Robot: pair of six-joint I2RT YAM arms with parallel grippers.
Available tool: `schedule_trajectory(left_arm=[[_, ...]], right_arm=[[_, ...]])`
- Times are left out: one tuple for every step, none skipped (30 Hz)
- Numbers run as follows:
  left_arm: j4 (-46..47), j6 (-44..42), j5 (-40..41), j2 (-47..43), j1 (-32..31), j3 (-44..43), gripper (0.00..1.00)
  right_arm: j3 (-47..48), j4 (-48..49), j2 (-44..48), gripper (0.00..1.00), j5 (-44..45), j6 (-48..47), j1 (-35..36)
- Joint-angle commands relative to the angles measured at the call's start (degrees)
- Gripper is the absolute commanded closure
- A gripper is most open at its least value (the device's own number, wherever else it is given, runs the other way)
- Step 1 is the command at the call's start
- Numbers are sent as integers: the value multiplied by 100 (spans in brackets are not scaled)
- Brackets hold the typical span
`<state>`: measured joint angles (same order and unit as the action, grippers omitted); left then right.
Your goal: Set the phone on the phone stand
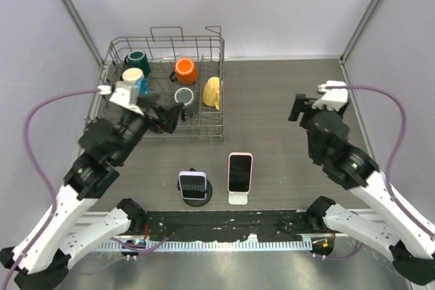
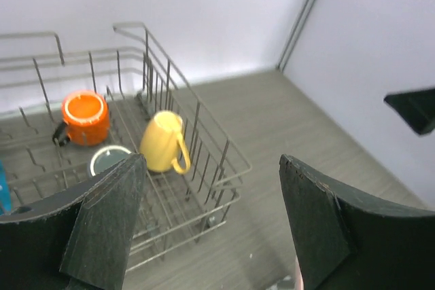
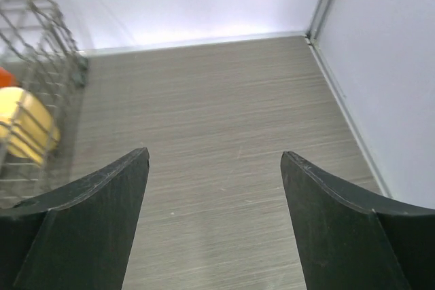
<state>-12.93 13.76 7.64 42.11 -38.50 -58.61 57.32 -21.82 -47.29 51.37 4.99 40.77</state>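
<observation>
Both of my arms hang above the grey wood-grain table [image 1: 272,86], jaws parted wide and gripping nothing. My left gripper [image 1: 172,119] is over the near corner of the wire dish rack [image 1: 222,66], and my right gripper [image 1: 294,108] is above the table's right half.

The pink-cased phone with the black screen [image 1: 240,171] sits at the near middle of the table, between my two bases, its long axis running far to near. Its near end meets a small white stand [image 1: 238,199]. From above I cannot tell whether it leans on that stand or lies flat just beside it. Just to its left, a lavender-backed device [image 1: 192,183] rests on a round black base [image 1: 197,197].

The phone lies back toward my bases from both pairs of jaws, rightward from my left and leftward from my right, at much the same remove. Neither wrist camera catches more than a sliver of it. My left one sees a yellow mug [image 2: 163,142] and an orange mug [image 2: 85,117] in the rack, my right one mostly table boards.

I judge the right arm better placed, since the lavender-backed device stands on the left arm's side of the approach. Either wrist would have to turn down and bring its jaws across the phone's narrow width.
</observation>
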Motion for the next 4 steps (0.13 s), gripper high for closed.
schedule_trajectory(left_arm=[[238,188,467,-773,18,-616,16],[273,189,423,-1009,18,-669,15],[360,171,397,-1159,18,-756,14],[413,180,388,-1274,18,-801,12]], right_arm=[[-378,975,1926,16,-704,39,36],[-545,1622,2282,16,-1343,11,36],[-807,1916,2616,16,-1619,-16,36],[-914,2145,2993,16,-1865,-42,36]])
